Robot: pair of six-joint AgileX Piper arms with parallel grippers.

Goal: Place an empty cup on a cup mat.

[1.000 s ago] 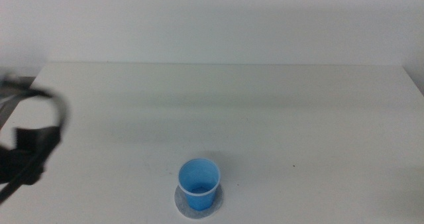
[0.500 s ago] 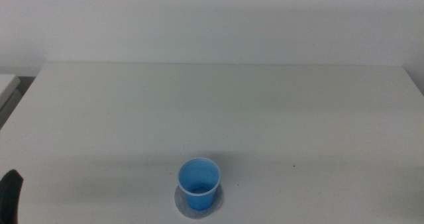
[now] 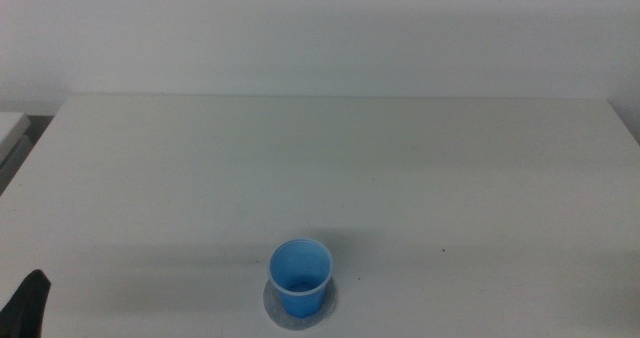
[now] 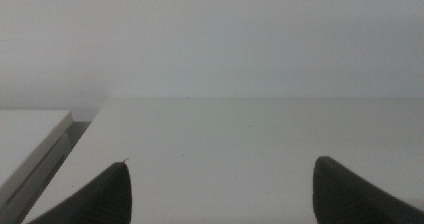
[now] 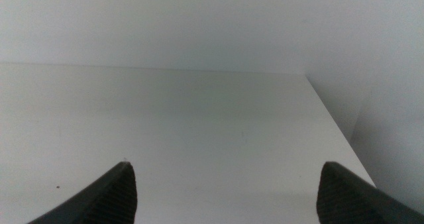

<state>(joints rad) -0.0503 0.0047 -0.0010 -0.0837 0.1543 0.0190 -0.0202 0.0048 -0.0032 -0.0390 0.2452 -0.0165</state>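
The light-blue cup (image 3: pixel 300 278) stands upright on the round grey cup mat (image 3: pixel 272 305) near the front middle of the table. Its inside looks empty. Nothing touches it. Only a dark tip of my left gripper (image 3: pixel 28 306) shows, at the bottom left corner of the middle view, far left of the cup. In the left wrist view the left gripper (image 4: pixel 223 163) has its jaws wide apart with nothing between them. My right gripper (image 5: pixel 227 164) is out of the middle view. Its wrist view shows its jaws wide apart and empty. Neither wrist view shows the cup or the mat.
The white table (image 3: pixel 330 158) runs back to a pale wall. Its left edge, with a gap and a lower white surface (image 4: pixel 26 134) beside it, shows in the left wrist view. Its right edge (image 5: pixel 334 128) shows in the right wrist view.
My left arm has drawn back from the table's left side to the bottom left corner of the middle view. The cup and the mat have not moved.
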